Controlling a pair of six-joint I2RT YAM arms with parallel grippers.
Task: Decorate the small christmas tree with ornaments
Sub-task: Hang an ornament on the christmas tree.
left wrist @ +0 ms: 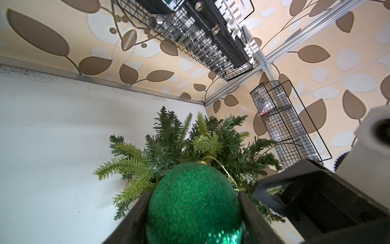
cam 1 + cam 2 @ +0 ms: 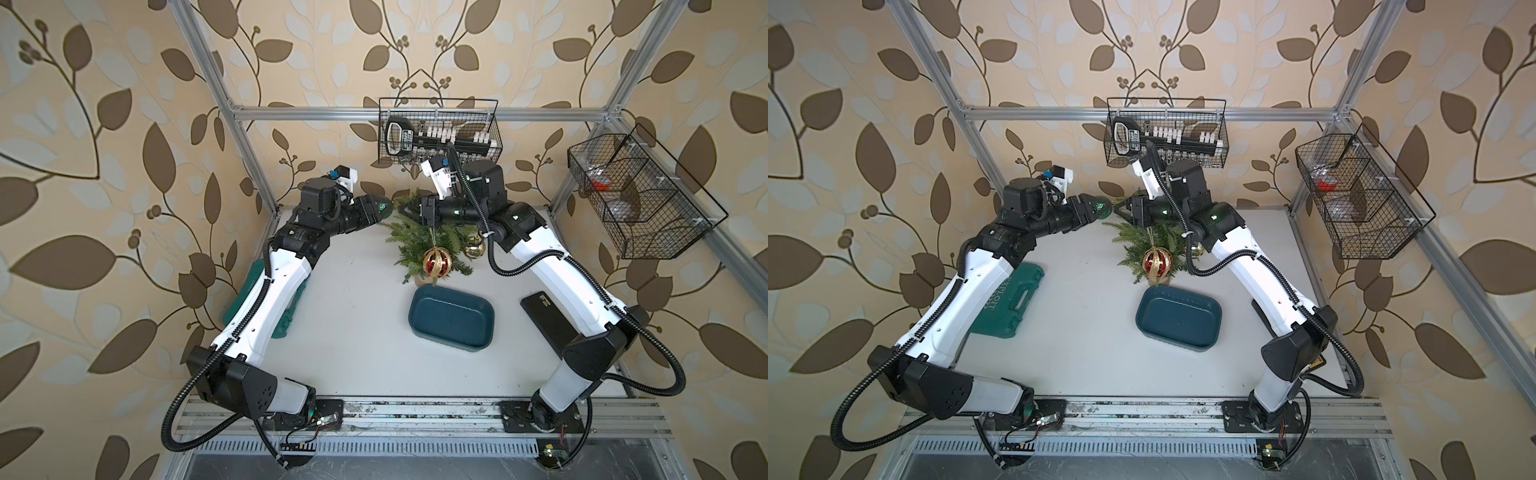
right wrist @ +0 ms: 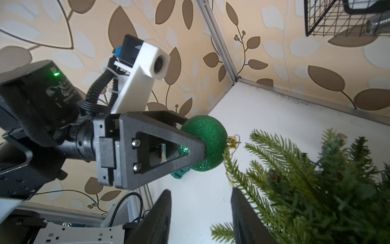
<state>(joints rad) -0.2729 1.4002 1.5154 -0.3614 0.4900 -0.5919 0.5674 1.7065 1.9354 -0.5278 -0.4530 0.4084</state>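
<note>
The small christmas tree (image 2: 419,241) (image 2: 1142,245) stands at the back of the white table, behind the teal tray (image 2: 412,311) (image 2: 1139,311). On its near side hangs a red ornament with gold stripes (image 2: 437,262) (image 2: 1158,262). A gold ornament (image 2: 474,248) sits at its right, beside the right arm. My left gripper (image 2: 380,209) (image 1: 194,194) is shut on the green glitter ornament (image 1: 193,202) (image 3: 203,141), held just left of the treetop with its gold cap (image 3: 232,141) at a twig. Facing it over the treetop, my right gripper (image 2: 405,210) (image 3: 200,191) is open and holds nothing.
A green tool case (image 2: 1009,303) lies under the left arm. A flat black slab (image 2: 544,320) lies under the right arm. Wire baskets hang on the back rail (image 2: 440,129) and the right rail (image 2: 636,195).
</note>
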